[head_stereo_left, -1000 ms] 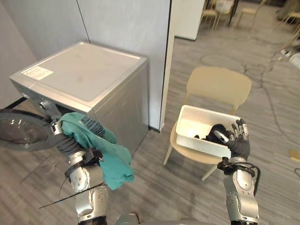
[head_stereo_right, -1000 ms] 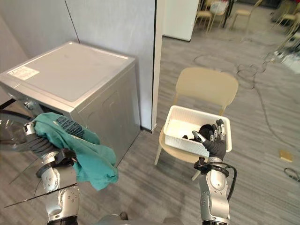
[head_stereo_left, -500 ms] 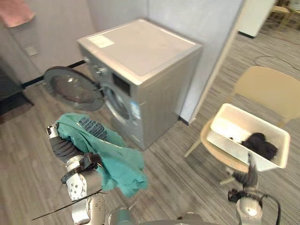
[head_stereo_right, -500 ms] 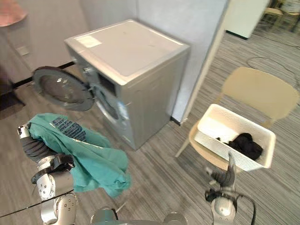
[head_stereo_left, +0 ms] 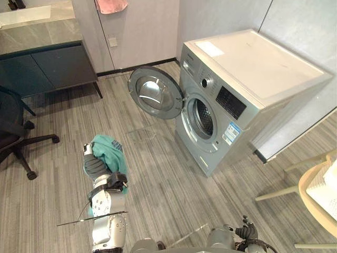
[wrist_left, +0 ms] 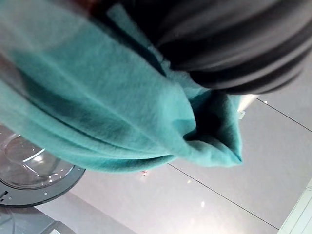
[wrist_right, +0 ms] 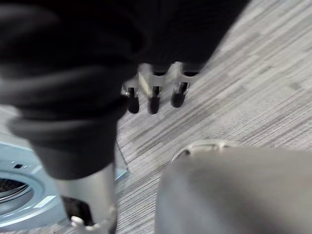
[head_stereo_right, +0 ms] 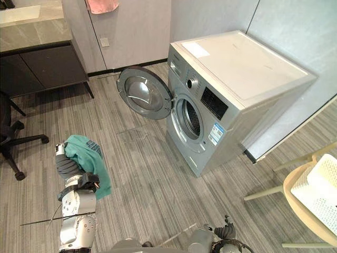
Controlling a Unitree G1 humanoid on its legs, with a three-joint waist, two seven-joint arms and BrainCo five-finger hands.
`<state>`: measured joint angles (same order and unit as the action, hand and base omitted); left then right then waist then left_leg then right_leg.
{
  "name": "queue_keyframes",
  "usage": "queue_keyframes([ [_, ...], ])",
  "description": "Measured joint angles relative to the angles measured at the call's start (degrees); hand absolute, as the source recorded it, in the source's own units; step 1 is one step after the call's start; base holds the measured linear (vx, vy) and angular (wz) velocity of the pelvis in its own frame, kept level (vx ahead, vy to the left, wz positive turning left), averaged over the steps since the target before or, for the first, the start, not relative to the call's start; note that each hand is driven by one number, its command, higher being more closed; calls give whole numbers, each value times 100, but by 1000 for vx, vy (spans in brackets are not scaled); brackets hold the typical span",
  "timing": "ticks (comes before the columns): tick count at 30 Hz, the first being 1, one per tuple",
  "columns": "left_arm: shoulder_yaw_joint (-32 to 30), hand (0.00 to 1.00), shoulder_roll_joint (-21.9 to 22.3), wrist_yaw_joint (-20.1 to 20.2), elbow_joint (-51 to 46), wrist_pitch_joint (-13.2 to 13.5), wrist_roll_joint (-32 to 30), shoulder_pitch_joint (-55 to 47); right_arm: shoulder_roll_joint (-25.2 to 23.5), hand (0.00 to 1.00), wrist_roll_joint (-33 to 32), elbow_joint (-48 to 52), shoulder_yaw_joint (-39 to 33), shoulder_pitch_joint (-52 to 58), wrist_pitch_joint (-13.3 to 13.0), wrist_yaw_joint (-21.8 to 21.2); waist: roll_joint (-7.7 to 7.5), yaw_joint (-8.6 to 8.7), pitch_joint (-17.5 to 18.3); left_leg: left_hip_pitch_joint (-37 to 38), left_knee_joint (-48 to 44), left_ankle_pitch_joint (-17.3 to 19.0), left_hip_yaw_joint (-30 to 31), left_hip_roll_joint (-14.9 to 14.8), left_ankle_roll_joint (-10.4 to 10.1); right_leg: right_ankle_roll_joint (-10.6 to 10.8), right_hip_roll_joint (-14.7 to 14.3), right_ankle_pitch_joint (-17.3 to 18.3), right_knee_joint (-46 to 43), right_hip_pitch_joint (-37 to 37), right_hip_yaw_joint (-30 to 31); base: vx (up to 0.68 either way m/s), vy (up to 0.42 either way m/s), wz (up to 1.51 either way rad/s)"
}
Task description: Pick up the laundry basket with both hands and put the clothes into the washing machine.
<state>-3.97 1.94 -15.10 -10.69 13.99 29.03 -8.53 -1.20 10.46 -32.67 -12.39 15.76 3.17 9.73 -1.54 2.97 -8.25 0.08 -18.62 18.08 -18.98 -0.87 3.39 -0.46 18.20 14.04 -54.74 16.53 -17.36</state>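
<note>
- risk first: the shirt [head_stereo_left: 108, 151] lies draped over the left hand [head_stereo_left: 96, 167] at lower left of the frame, well apart from the washer [head_stereo_left: 253, 68]. a loose drape like this could slide off onto the floor [head_stereo_left: 152, 174] during the carry.
- whether that hand grips the cloth or only bears it i cannot tell; the cloth covers it in the left wrist view.
- the door [head_stereo_left: 154, 92] stands swung wide at upper middle, on the hand's side of the drum mouth [head_stereo_left: 202, 118]. a wide or low approach could knock it, and the hanging folds could catch on its edge or on the drum's rim.
- the basket [head_stereo_left: 326, 188] sits on the chair [head_stereo_left: 311, 203] at the right edge, well apart from both hands and held by neither. what lies inside it is out of sight, so clothes may be left behind.
- the right hand [head_stereo_left: 245, 232] hangs low at the bottom edge, fingers relaxed and empty.
- the shirt looks teal, soft and limp, bunched in thick folds with a small dark print on one fold. i judge it will sag and trail rather than hold any shape.
</note>
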Motion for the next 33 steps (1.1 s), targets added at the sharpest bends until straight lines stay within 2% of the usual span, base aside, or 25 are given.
queue_keyframes([
  [2,188,100,-16,7,1,-2,1,39,-24,0,-106,94,3,57,-28,1,6,89,-12,291,316,-24,105,162,-19,109,-358,158,580,223,-400,293,154,41],
  [3,216,100,-8,7,1,-5,1,68,-31,0,-129,153,7,87,-29,3,13,116,-15,389,402,-24,156,210,-21,115,-445,162,815,296,-535,387,139,48],
  [5,233,100,26,5,3,-5,2,293,-39,0,-150,278,2,168,-42,4,57,161,-31,809,726,11,315,291,-91,27,-780,71,1739,543,-1053,533,114,46],
  [6,232,100,15,6,4,-5,1,359,-41,0,-151,278,6,185,-40,4,55,175,-30,897,773,32,341,296,-128,-50,-857,9,1934,595,-1142,476,66,51],
  [8,249,100,22,6,7,-6,1,492,-52,0,-163,273,141,339,-31,4,-34,270,18,1202,632,205,339,305,-410,-476,-1122,-362,2565,511,-1233,599,-5,74],
  [9,371,100,140,12,137,-17,-8,526,-15,0,-344,240,92,394,-53,5,59,434,18,1103,-358,341,279,17,-485,-907,-1185,-447,2535,136,-1336,756,-42,81],
  [10,398,100,214,15,161,-27,-8,527,32,0,-393,239,72,395,-57,1,137,434,-19,888,-1092,287,163,-199,-490,-886,-1251,-345,2609,-62,-1388,739,-51,55],
  [11,411,100,206,30,178,-36,-9,522,109,0,-449,256,10,405,-71,-7,304,379,-96,394,-2774,-245,-52,-748,-446,-891,-1530,-187,2796,-462,-1353,585,-33,-41],
  [12,353,100,208,56,196,-40,-2,503,156,0,-564,254,67,418,-64,-2,405,195,-76,-68,-4090,-1191,-79,-1312,-431,-903,-1815,-76,2957,-812,-1110,592,-7,-82],
  [14,323,100,209,56,200,-36,1,488,174,0,-640,249,137,435,-62,7,417,42,-62,-566,-5218,-1169,48,-1760,-430,-928,-2030,-16,3143,-1287,-736,513,38,-109],
  [16,332,100,207,58,202,-44,-3,425,134,0,-643,258,263,427,-63,3,299,1,-29,-960,-5297,-1033,78,-1817,-311,-896,-2013,-36,3428,-1624,-277,475,89,-114],
  [18,298,100,208,107,196,-54,-27,271,131,0,-642,258,452,355,-59,-7,206,-144,16,-1234,-4345,-584,199,-1750,-295,-664,-1935,-197,3885,-2005,668,459,182,-184],
  [19,272,100,209,121,196,-63,-44,229,120,0,-642,259,464,307,-58,-10,207,-175,16,-1258,-3970,-482,335,-1699,-286,-637,-1913,-214,3944,-2065,870,375,268,-202],
  [21,213,100,208,192,201,-123,-62,87,105,0,-633,257,582,181,-60,-12,333,-251,93,-1256,-2203,-274,1209,-1472,-570,-550,-1886,-240,3874,-2092,1613,332,362,-196],
  [22,218,100,209,230,213,-122,-63,57,94,0,-632,255,634,189,-62,-12,368,-248,116,-1250,-1759,-324,1442,-1394,-613,-411,-1865,-220,3832,-2092,1707,364,503,-164],
  [23,252,100,214,269,256,-122,-66,40,91,0,-643,277,717,240,-81,-21,539,-254,228,-1113,-718,-1185,1698,-1334,-638,-26,-1862,-73,3719,-2021,1839,235,344,-120],
  [24,285,100,211,308,275,-122,-78,33,118,0,-595,252,708,225,-100,-49,569,-251,240,-1072,-656,-1104,1807,-1350,-1064,145,-1876,58,3694,-1988,1977,254,410,-140],
  [25,196,100,215,390,435,-114,-74,36,65,0,-530,99,732,139,-101,-127,419,-226,306,-928,-628,-737,1701,-1266,-1130,327,-1694,171,3688,-1914,2219,162,348,-122],
  [26,218,100,215,410,646,-140,-72,37,-18,0,-486,8,835,171,-108,-185,278,-226,343,-905,-616,-684,1358,-1200,-1034,496,-1488,66,3688,-1771,2239,175,395,-113],
  [27,206,100,216,458,707,-170,-66,-4,-42,0,-418,-42,878,162,-103,-231,183,-247,378,-858,-565,-654,1164,-1208,-982,564,-1396,1,3682,-1672,2071,124,332,-125],
  [28,201,100,222,529,766,-217,-58,-131,-109,0,-313,-136,948,124,-100,-258,28,-337,367,-645,-404,-636,757,-1223,-951,639,-1174,-137,3683,-1583,1537,46,198,-149],
  [29,266,100,222,640,931,-267,-51,-231,-130,0,-306,-223,971,123,-101,-268,-43,-431,392,-427,-226,-630,399,-1229,-941,597,-952,-247,3687,-1503,821,34,167,-146],
  [31,508,100,216,827,1125,-395,-46,-343,-98,0,-314,-301,995,123,-119,-342,-39,-389,397,-263,-73,-611,99,-1225,-923,523,-690,-313,3689,-1491,31,-10,74,-91],
  [33,970,100,184,1097,1333,-503,-15,-321,-69,0,-305,-337,984,115,-204,-409,-36,-363,404,-284,-17,-614,25,-1227,-939,543,-630,-315,3664,-1316,-19,-13,-6,-38],
])
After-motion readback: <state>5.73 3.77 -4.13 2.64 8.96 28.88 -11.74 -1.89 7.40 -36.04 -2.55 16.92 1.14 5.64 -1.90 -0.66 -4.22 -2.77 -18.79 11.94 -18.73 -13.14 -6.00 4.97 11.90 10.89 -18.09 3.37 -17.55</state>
